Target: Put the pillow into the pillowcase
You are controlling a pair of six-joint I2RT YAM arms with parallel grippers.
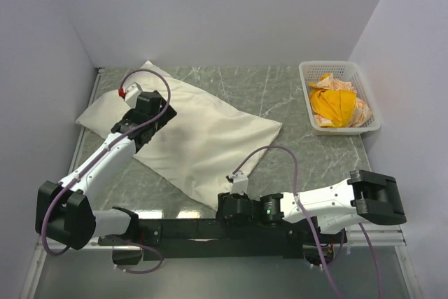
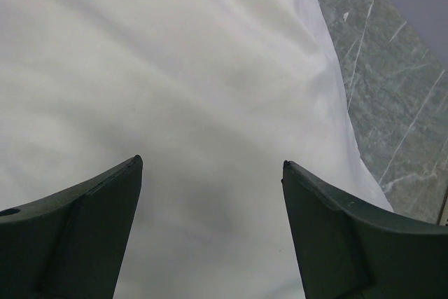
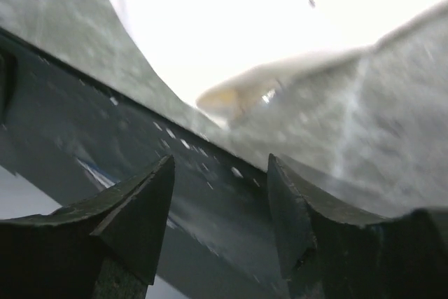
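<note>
Left gripper (image 2: 210,162) jaws wide open, nothing held, over the far-left part of the cream pillowcase (image 1: 210,138). Right gripper (image 3: 220,162) jaws open, empty, low at the near edge of the table (image 1: 294,103), just beside the pillowcase's near corner. The pillowcase lies diagonally, far left to near centre. Cannot tell the pillow apart from it. White basket (image 1: 373,106) with orange cloth (image 1: 336,103) far right.

The pillow (image 1: 210,138) lies on the table (image 1: 294,103), slanting from back left to near middle. The left gripper (image 2: 210,162) hangs over its left part. The right gripper (image 3: 220,162) is by its near corner. A basket (image 1: 336,65) stands back right, with cloth (image 1: 336,103) in it.
</note>
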